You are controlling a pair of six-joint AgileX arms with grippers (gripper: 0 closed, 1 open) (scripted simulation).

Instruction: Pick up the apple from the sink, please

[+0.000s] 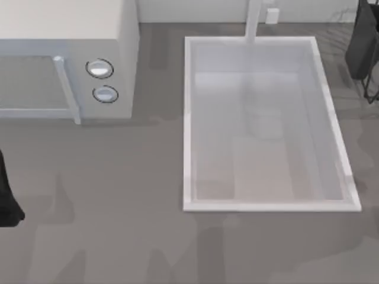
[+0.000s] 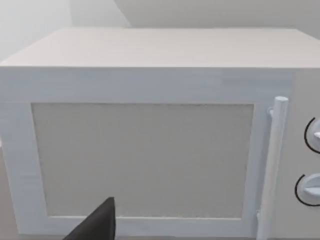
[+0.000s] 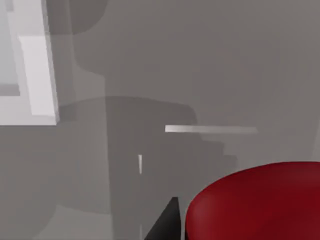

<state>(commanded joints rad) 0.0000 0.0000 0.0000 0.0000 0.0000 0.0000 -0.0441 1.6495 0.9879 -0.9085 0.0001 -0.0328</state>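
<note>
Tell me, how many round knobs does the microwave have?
2. Both sit on the microwave front, right of its door handle: upper knob and lower knob, one directly above the other. None seems hidden.

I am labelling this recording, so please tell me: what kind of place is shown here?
Probably a simulated kitchen counter: a large white rectangular sink basin with a white faucet post sits beside a white boxy microwave with two round knobs.

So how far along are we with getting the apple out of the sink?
Nearly done, it seems. The sink holds no apple. The apple sits close against the right gripper and its fingers, over grey table outside the rim, apparently held. What is left is confirming the grip. The left arm is parked at the left edge.
</note>
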